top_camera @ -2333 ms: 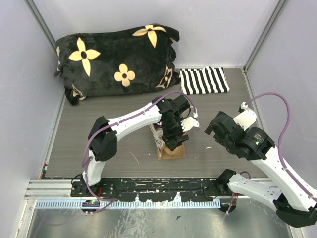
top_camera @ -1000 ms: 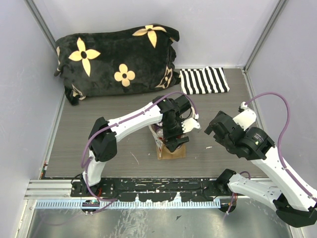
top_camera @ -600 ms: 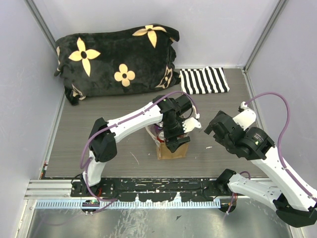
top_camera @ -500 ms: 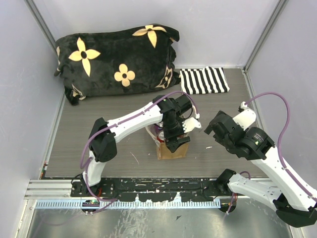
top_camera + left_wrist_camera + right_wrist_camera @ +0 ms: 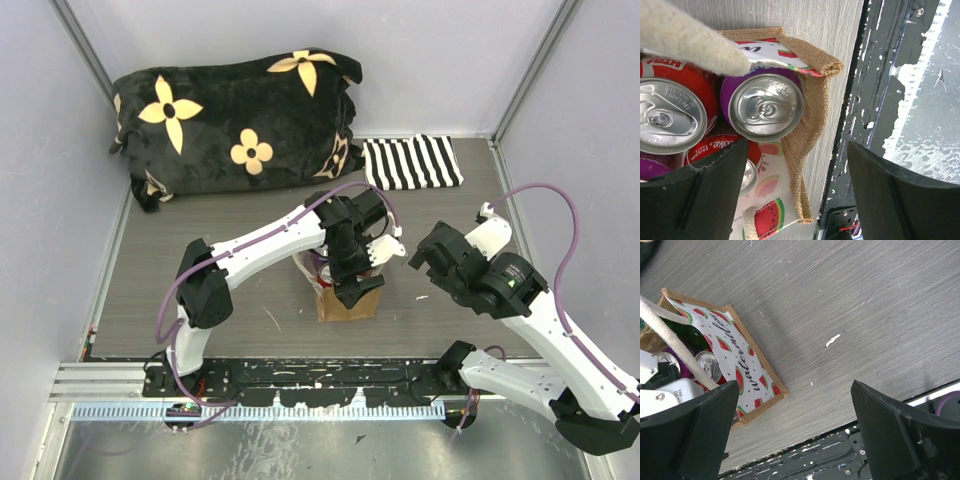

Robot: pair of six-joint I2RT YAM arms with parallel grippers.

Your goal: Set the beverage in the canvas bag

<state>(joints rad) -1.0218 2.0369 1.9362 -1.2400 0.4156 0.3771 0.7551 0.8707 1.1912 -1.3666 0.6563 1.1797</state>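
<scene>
The canvas bag (image 5: pixel 345 305) stands near the front middle of the table, tan burlap with a watermelon-print lining. In the left wrist view its burlap rim (image 5: pixel 815 117) surrounds several upright cans. A purple beverage can (image 5: pixel 767 106) stands in the corner beside a red can (image 5: pixel 670 122). A cream handle (image 5: pixel 690 40) crosses above them. My left gripper (image 5: pixel 797 200) hangs open right over the bag's mouth (image 5: pixel 357 283) and holds nothing. My right gripper (image 5: pixel 428 258) is open and empty, right of the bag (image 5: pixel 747 370).
A black pillow with cream flowers (image 5: pixel 235 120) lies at the back left. A flat black-and-white striped cloth (image 5: pixel 410 162) lies at the back right. Grey walls close in both sides. A black rail (image 5: pixel 330 375) runs along the near edge.
My left gripper stays over the bag, shifting only slightly. My right arm has moved a little to the left, toward the bag.
</scene>
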